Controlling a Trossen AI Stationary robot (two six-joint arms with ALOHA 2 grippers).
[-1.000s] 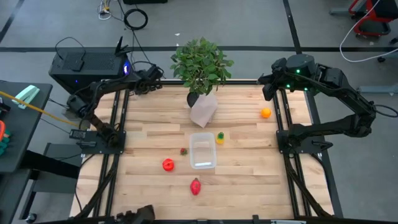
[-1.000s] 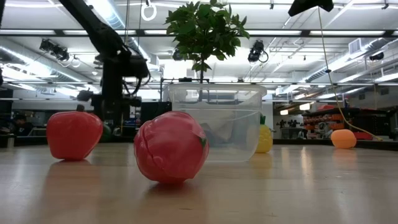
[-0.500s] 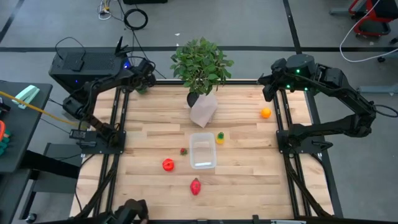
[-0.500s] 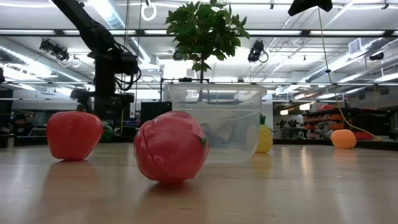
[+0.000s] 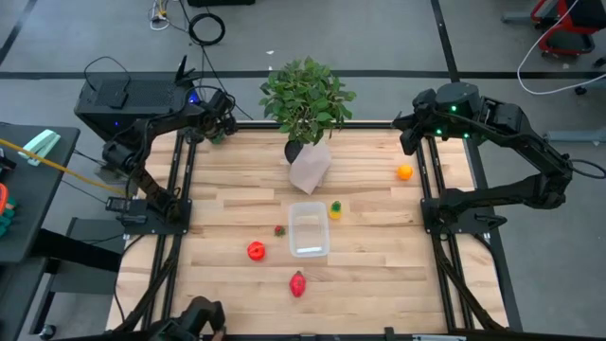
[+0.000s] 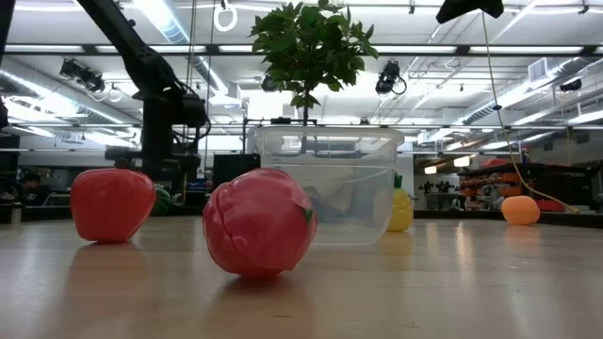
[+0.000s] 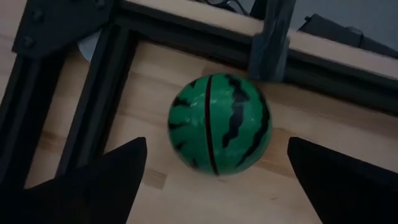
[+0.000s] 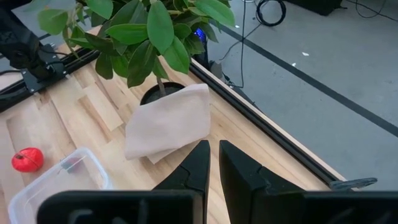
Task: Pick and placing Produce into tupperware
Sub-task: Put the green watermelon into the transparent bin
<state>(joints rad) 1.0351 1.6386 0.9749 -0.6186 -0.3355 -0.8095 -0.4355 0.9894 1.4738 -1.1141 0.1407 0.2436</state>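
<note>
A striped green ball of produce (image 7: pixel 219 124) lies on the table's far left corner (image 5: pixel 217 134), beside the frame bars. My left gripper (image 7: pixel 217 148) hovers over it, open, one finger on each side and not touching (image 5: pixel 225 121). The clear tupperware (image 5: pixel 308 230) stands mid-table. Around it lie a red piece (image 5: pixel 256 250), a tiny red one (image 5: pixel 279 229), a pinkish-red one (image 5: pixel 298 283) and a yellow one (image 5: pixel 335 209); an orange one (image 5: pixel 404 171) lies far right. My right gripper (image 8: pixel 213 165) waits raised at the far right, shut and holding nothing.
A leafy potted plant (image 5: pixel 305 99) in a pale wrapped pot (image 5: pixel 311 166) stands at the far middle, just beyond the tub. Dark frame rails (image 5: pixel 175 180) run along the table's left and right sides. Bare wood lies near the front edge.
My left gripper has swung a little toward the table's left edge, over the far left corner.
</note>
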